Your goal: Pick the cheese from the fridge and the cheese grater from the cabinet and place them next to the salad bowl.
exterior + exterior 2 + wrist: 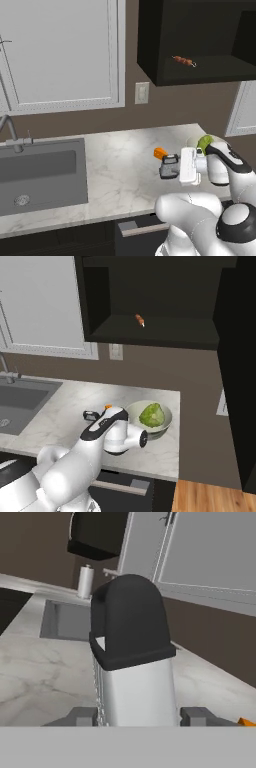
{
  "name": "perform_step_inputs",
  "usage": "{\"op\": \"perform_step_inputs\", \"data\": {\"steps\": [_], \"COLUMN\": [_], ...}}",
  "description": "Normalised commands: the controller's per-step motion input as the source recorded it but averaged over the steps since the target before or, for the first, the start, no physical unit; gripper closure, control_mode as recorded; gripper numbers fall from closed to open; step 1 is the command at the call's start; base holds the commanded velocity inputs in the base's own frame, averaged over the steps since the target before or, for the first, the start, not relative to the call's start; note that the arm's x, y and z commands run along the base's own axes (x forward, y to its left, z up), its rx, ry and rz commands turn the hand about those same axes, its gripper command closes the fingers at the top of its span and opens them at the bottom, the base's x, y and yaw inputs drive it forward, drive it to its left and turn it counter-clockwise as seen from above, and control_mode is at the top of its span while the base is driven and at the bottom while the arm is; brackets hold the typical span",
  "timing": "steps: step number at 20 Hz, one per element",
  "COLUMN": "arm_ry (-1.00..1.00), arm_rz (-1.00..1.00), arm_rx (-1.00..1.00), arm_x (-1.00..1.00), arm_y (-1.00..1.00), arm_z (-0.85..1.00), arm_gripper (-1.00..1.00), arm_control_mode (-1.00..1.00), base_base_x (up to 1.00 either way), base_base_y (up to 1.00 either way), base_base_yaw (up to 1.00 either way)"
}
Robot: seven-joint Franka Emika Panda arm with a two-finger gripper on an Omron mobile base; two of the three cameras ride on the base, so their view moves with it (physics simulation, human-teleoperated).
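The pincer [137, 716] is clamped on the cheese grater [134, 657]; in the hand view its grey fingers [80, 717] sit at either side of the silvery body, with the black handle rising at twelve o'clock toward the sink [65, 619]; in the left base view the grater [169, 166] shows as a small grey block at nine o'clock of the white hand, just above the marble table [120, 165].

The cheese [160, 153], a small orange wedge, lies on the table just at eleven o'clock of the grater, close beside it; whether the two touch I cannot tell; in the right base view only an orange sliver [108, 406] peeps over the wrist.

The salad bowl [160, 428] stands on the table at three o'clock of the wrist, pale cream with green leaves inside; in the left base view its green top [204, 141] shows behind the forearm.

The cabinet [150, 331] hangs open over the table at twelve o'clock, dark inside, with a thin brown skewer [140, 320] on its floor; a white-panelled cabinet [60, 50] hangs at ten o'clock above the sink.
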Motion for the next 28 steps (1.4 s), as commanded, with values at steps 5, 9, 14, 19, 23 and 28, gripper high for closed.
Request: {"op": "perform_step_inputs", "data": {"steps": [5, 9, 14, 19, 23, 28], "arm_ry": [0.00, 0.00, 0.00, 0.00, 0.00, 0.00], "arm_rz": [0.00, -0.03, -0.06, -0.06, -0.05, -0.02], "arm_rx": [-0.05, -0.04, -0.06, -0.07, -0.07, -0.04], "arm_x": [-0.19, -0.12, -0.04, 0.00, -0.01, -0.05], "arm_y": [0.11, 0.08, 0.13, 0.17, 0.13, 0.05], "arm_z": [-0.30, -0.26, -0.17, -0.07, -0.05, -0.07], "arm_gripper": [1.00, 1.00, -1.00, -1.00, -1.00, -1.00], "arm_control_mode": [-1.00, -1.00, -1.00, -1.00, -1.00, -1.00], "base_base_x": [0.00, 0.00, 0.00, 0.00, 0.00, 0.00], "base_base_y": [0.00, 0.00, 0.00, 0.00, 0.00, 0.00], "base_base_yaw": [0.00, 0.00, 0.00, 0.00, 0.00, 0.00]}}
